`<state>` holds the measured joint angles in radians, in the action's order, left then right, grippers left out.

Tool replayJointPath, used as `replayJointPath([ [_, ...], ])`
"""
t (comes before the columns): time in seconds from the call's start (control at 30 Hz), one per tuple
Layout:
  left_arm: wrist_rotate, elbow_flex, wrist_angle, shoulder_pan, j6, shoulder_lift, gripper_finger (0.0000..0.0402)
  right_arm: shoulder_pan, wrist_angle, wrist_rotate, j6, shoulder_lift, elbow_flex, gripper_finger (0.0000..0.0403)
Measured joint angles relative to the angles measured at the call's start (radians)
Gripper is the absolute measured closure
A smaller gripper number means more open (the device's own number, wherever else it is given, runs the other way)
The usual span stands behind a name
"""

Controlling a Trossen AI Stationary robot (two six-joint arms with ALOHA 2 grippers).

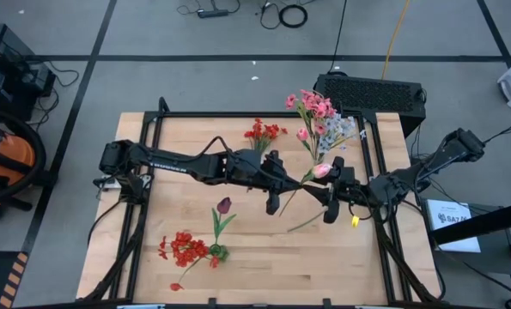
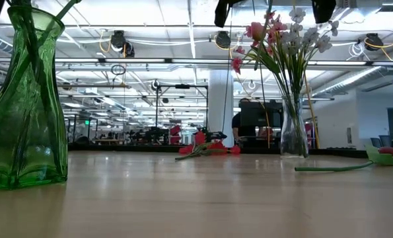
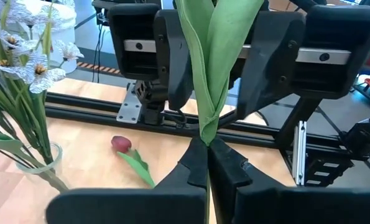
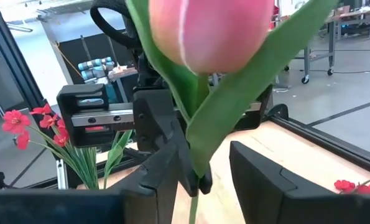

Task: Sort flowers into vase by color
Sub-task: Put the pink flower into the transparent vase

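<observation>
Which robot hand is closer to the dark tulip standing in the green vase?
Left. The left end effector hangs just beside the dark tulip, clamping a pink tulip's stem. The right end effector is farther off, past the left one.

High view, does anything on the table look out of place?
Yes. A dark tulip under the right gripper and a red blossom cluster past the left arm lie flat on the table, outside any vase, so they look unsorted.

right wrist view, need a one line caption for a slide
Pink tulip fills the frame above the right gripper, its fingers either side of the stem, with the left gripper pinching the stem opposite.
</observation>
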<state>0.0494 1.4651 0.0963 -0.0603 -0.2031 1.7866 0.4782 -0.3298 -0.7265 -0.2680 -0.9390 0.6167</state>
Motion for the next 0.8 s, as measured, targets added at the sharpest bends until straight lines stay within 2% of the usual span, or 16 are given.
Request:
replayJointPath([
  [0.4,0.0,0.0,-0.001,0.001,0.0,0.0,0.0397,0.0,-0.018,-0.001,0.0,-0.018,0.0,0.0333],
  [0.57,0.0,0.0,-0.006,0.0,0.001,0.005,0.0396,-0.013,-0.064,-0.004,0.0,-0.075,0.0,0.0341],
  [0.8,0.0,0.0,-0.008,0.0,0.0,0.005,0.0396,-0.019,-0.075,-0.005,0.003,-0.083,0.0,0.0346],
])
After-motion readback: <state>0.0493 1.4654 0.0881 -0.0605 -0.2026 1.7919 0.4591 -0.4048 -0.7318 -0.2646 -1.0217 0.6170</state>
